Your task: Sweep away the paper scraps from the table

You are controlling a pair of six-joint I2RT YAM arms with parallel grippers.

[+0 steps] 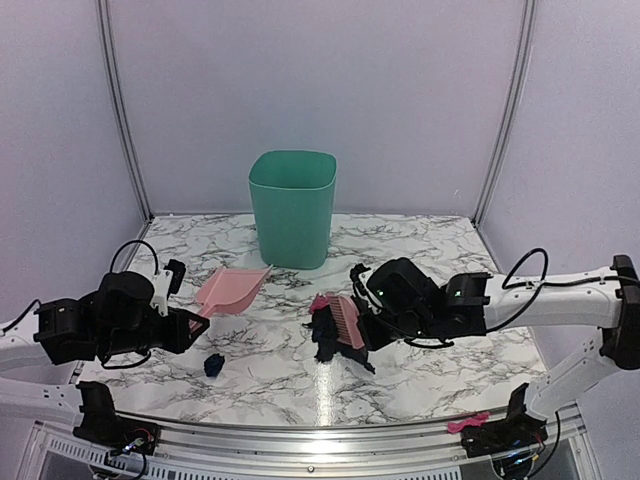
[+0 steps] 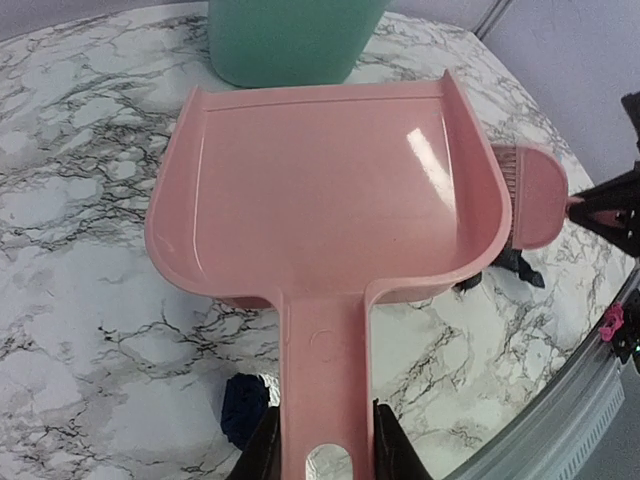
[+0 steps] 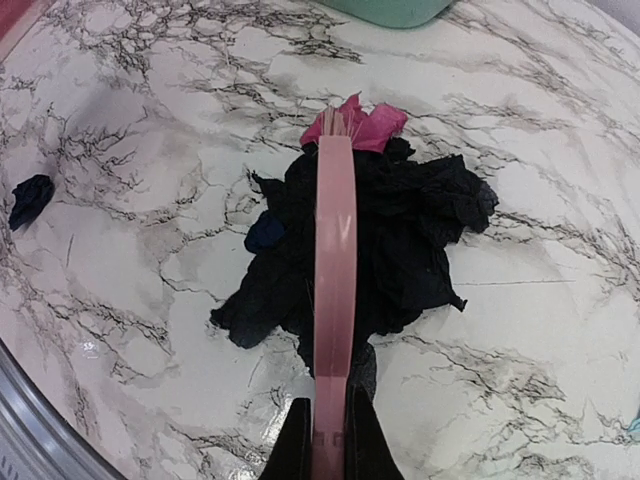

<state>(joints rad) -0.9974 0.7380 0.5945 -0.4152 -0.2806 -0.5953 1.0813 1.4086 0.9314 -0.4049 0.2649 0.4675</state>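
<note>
Roughly at the middle of the surface (image 1: 430,375), most of the paper scraps (image 3: 420,235) lie in one dark crumpled heap whose long axis runs from the back edge toward the front edge, with a magenta bit (image 3: 360,125) at its far end. The pink brush (image 3: 335,290) lies along that same axis across the top of the heap, its handle clamped between the fingers of the right gripper (image 3: 325,440), so the heap sits directly ahead of that gripper. A lone navy scrap (image 1: 213,365) lies apart, nearer the front edge and left of centre, just beside the left gripper (image 2: 320,455). That gripper is closed on the handle of the pink dustpan (image 2: 320,190), whose mouth points toward the back edge and the green bin (image 1: 292,205); its tray shows only bare pink plastic. The bin stands upright near the back edge, its bottom hidden from every view
</note>
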